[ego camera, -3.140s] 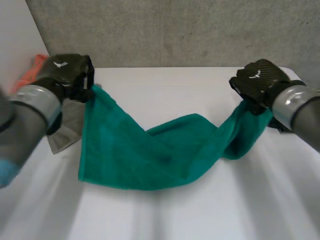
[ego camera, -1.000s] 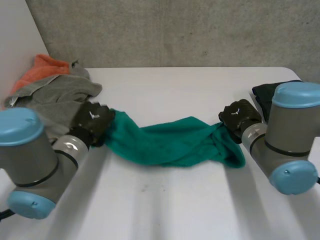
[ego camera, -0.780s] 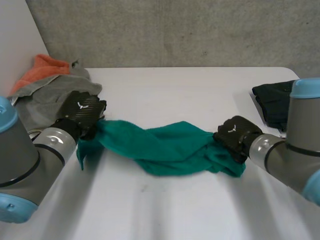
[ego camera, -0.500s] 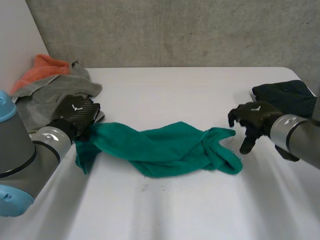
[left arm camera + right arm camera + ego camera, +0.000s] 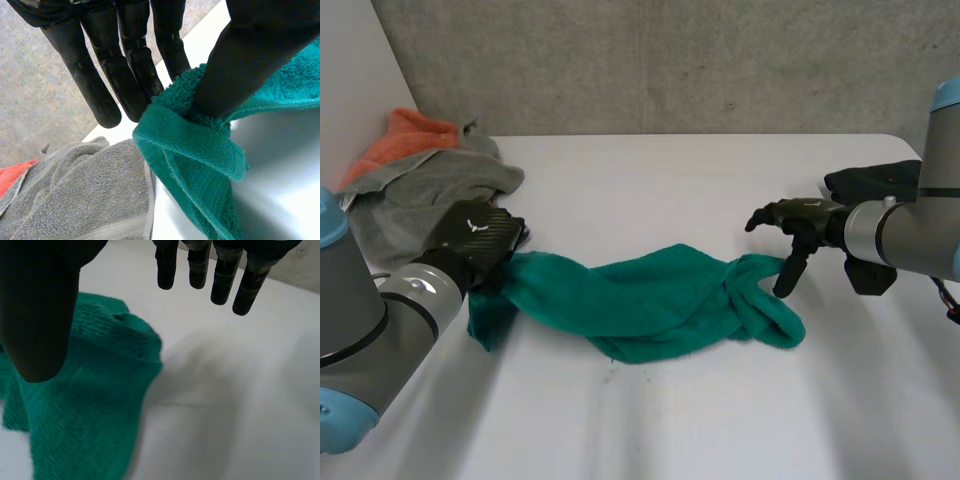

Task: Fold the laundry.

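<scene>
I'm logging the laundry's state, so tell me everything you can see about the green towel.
The green towel is thick teal terry cloth with a flat hemmed border, seen in the left wrist view. It lies unfolded, bunched and twisted into a long rope across the white table. The left hand pinches one end between thumb and fingers. The other end lies looped on the table, ungripped, near the open right hand.
</scene>
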